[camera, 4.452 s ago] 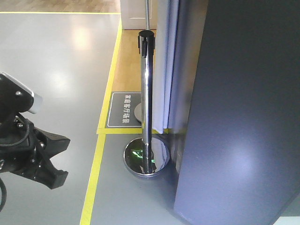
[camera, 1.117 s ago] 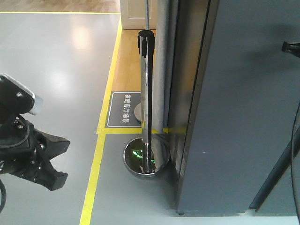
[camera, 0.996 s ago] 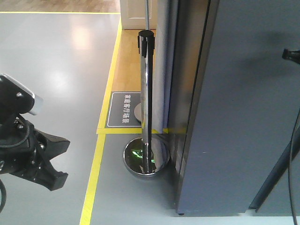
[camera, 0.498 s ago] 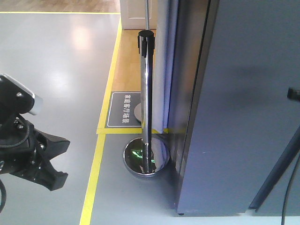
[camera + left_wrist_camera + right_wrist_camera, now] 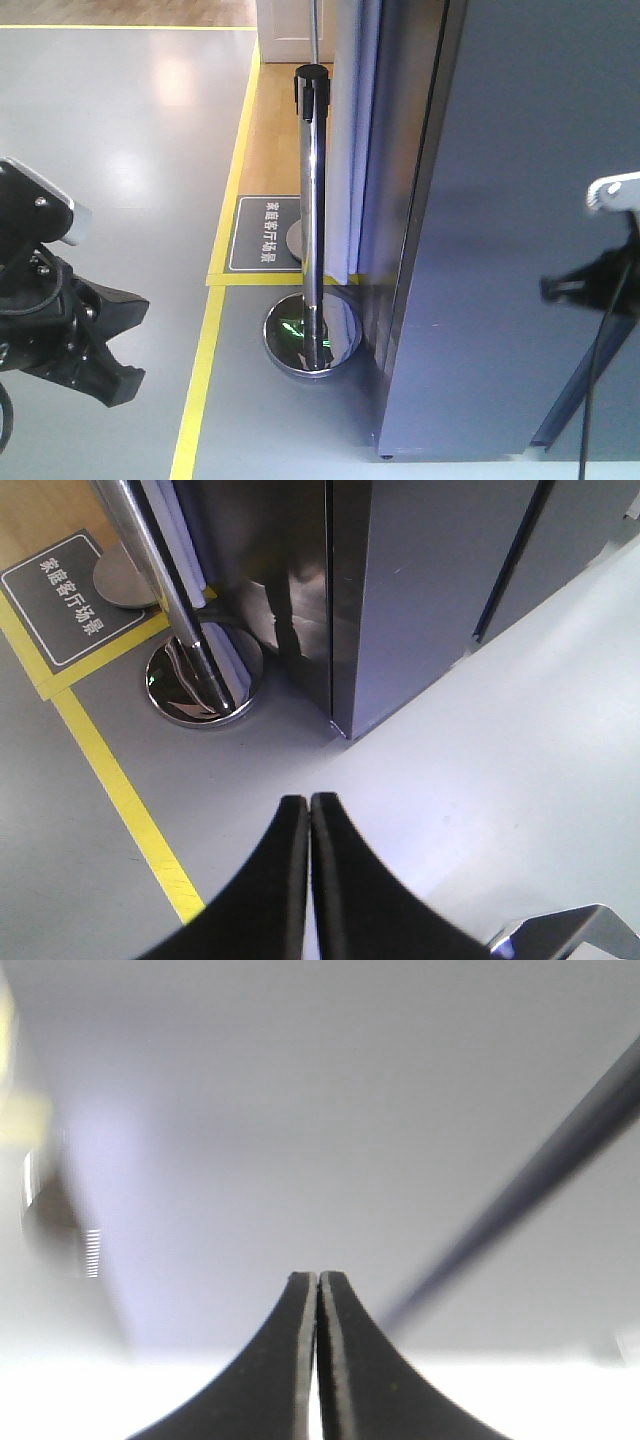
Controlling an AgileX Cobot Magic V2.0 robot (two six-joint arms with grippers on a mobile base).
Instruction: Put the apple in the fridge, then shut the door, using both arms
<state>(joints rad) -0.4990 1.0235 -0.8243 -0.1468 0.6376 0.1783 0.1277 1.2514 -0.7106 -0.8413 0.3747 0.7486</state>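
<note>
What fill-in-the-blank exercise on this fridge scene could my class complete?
1. The left gripper has its fingers pressed ____.
2. The floor line beside the stanchion post is ____.
3. The fridge door is dark ____ outside.
4. The stanchion base is ____ in shape.

Missing words: together; yellow; grey; round

Door (image 5: 520, 200) swung shut against fridge (image 5: 385, 150); right end effector (image 5: 585, 285) has drawn back from door face, lower.
</note>
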